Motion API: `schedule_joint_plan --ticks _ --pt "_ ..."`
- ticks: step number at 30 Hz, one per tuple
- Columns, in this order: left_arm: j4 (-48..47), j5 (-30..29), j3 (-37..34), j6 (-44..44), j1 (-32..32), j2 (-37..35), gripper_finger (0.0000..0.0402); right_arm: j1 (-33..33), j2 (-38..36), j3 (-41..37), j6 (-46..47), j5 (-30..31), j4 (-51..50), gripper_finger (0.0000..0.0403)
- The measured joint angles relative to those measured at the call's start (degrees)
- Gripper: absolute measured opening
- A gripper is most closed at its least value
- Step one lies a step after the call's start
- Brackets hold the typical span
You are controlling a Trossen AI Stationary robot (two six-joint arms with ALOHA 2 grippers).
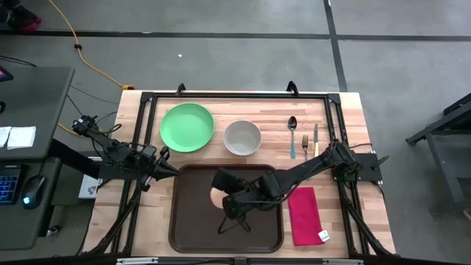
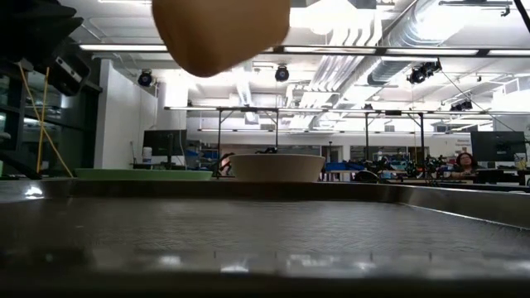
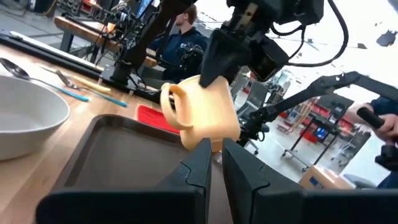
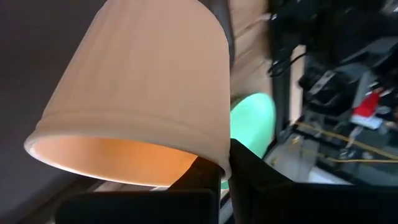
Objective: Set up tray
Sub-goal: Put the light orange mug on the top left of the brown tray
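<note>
The dark brown tray (image 1: 180, 221) lies at the table's near middle and fills the low view (image 2: 331, 232). Above its middle hangs a cream cup (image 1: 215, 197) with a handle (image 3: 171, 102), and my right gripper (image 4: 224, 168) is shut on it. In the low view the cup (image 2: 219, 33) hangs well clear of the tray floor. My left gripper (image 3: 216, 168) waits at the tray's left edge, pointing level across it, with a narrow gap between its fingers and nothing in it. My right gripper pinches the cup's rim (image 4: 214, 158), one finger inside the mouth and one outside on the wall. The fingers slant down from the table's right side. The cup is lifted clear of the tray and tilted, its mouth turned toward the wrist.
Along the far side lie a green plate (image 1: 187, 126), a white bowl (image 1: 242, 137), a spoon (image 1: 292, 136), a fork (image 1: 305, 143) and a knife (image 1: 316, 140). A red napkin (image 1: 304, 213) lies right of the tray. People show in the room beyond the table.
</note>
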Motion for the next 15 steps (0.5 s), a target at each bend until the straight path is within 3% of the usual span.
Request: schedule_joint_plan --ticks 15 --pt "3.09 0.42 0.11 -5.67 -0.01 0.0 0.0072 1.36 0.0 0.0 -14.16 3.59 11.27 0.0"
